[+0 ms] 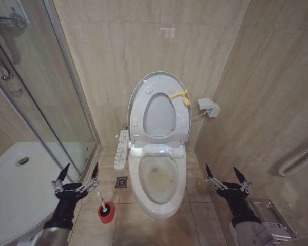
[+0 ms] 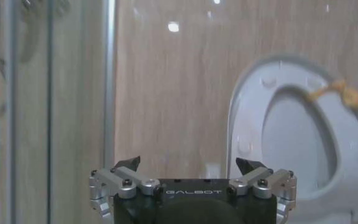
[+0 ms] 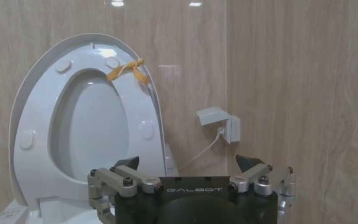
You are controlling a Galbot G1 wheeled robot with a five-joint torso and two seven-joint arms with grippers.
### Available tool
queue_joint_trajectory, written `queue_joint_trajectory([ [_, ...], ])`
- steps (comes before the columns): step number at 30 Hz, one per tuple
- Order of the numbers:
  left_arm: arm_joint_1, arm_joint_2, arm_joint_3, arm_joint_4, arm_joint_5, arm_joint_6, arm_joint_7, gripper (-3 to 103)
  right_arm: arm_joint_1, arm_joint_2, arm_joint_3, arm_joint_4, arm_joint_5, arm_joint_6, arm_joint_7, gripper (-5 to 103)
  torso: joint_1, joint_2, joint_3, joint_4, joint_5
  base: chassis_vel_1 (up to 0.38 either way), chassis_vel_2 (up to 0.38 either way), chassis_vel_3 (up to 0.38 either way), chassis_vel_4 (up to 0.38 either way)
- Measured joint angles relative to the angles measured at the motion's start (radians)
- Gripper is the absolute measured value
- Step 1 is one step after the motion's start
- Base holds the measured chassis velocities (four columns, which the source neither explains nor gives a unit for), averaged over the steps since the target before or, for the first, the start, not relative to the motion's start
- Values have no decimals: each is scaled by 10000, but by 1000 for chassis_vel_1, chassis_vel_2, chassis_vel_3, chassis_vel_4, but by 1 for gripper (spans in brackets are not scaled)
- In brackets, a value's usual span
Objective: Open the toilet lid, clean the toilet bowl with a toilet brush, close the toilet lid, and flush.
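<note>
The toilet lid [image 1: 159,116] stands raised against the back wall with the seat ring up in front of it and a yellow loop tag [image 1: 181,96] at the top. Below, the toilet bowl [image 1: 157,179] lies uncovered, its inside stained yellowish. The toilet brush [image 1: 100,199] stands in its red holder cup [image 1: 106,212] on the floor to the left of the bowl. My left gripper [image 1: 81,166] hovers open just left of and above the brush, holding nothing. My right gripper [image 1: 222,168] is open to the right of the bowl. The left wrist view shows the lid [image 2: 294,135] beyond the left gripper [image 2: 188,163]; the right wrist view shows the lid [image 3: 92,126] beyond the right gripper [image 3: 188,162].
A glass shower door [image 1: 46,102] and white shower tray [image 1: 20,189] close off the left. The side button panel [image 1: 121,151] juts from the toilet's left; a floor drain [image 1: 121,182] lies beside it. A wall socket box [image 1: 208,107] and a metal fixture [image 1: 269,215] are on the right.
</note>
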Motion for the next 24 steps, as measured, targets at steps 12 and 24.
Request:
queue_joint_trajectory([
  [12,-2288,-140,91,991,802,2748,1378,100,1,-1,0,0,0,0,-1,100,3,-1,1,-4,-5,0,0,0,0],
  [24,-2201,2,-620,1448,1753,1074,2912,100,1,0,2,0,0,0,0,100,0,0,0,0,0,0,0,0,0],
])
